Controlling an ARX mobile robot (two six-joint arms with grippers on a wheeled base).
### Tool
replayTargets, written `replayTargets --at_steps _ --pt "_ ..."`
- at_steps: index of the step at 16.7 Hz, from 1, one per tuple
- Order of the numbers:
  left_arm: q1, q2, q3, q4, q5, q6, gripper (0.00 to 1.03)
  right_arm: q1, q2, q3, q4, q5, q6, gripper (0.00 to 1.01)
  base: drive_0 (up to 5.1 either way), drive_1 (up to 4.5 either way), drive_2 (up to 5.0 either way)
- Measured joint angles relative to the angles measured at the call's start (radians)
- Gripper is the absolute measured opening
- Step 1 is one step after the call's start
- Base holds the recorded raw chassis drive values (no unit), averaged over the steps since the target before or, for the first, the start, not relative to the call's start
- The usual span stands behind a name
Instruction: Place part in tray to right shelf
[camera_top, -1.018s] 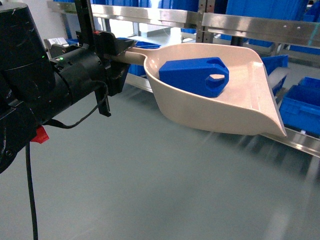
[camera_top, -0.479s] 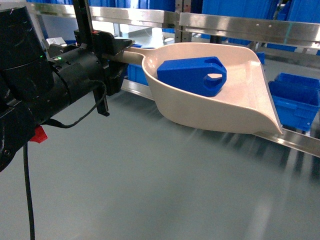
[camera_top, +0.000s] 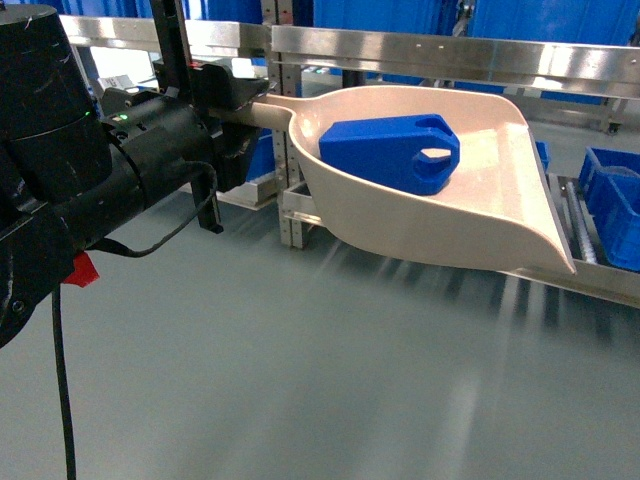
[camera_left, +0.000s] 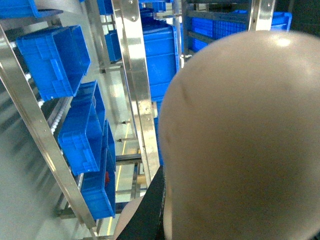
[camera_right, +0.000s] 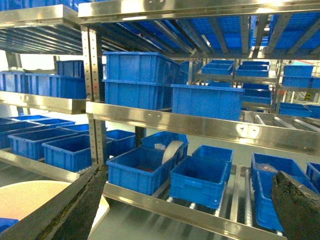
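While inside tray (camera_top: 500, 200): part (camera_top: 390, 152)

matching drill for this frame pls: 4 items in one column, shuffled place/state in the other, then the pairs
Items:
1. part
2. tray
3. right claw
4. blue crates

Place/state:
A. open, holding nothing
B. sitting on the steel rack levels
C. lying in the scoop's bowl
D. held off the floor by its handle, at the left claw

Pairs: 1-C, 2-D, 3-A, 4-B
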Motion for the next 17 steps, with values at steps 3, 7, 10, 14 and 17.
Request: replayTargets --at_steps 3,7,10,14,17 --pt "0.000 0.000 0.000 0.000 0.000 0.000 0.16 0.000 0.000 0.000 0.000 0.000 0.000 0.98 -1.5 -1.54 -1.5" --pt "0.000 0.000 0.000 0.000 0.000 0.000 0.16 0.000 0.000 0.000 0.000 0.000 0.000 0.98 -1.6 -1.55 -1.6" --pt "0.000 0.000 0.000 0.000 0.000 0.000 0.16 0.000 0.000 0.000 0.000 0.000 0.000 0.98 -1.7 -1.70 -1.7" --pt "0.000 0.000 0.000 0.000 0.000 0.000 0.16 0.000 0.000 0.000 0.000 0.000 0.000 0.98 -1.6 -1.55 -1.6" --pt "0.001 0.000 0.000 0.000 0.001 0.000 0.16 0.000 0.000 0.000 0.000 0.000 0.000 0.98 -1.6 -1.64 -1.6"
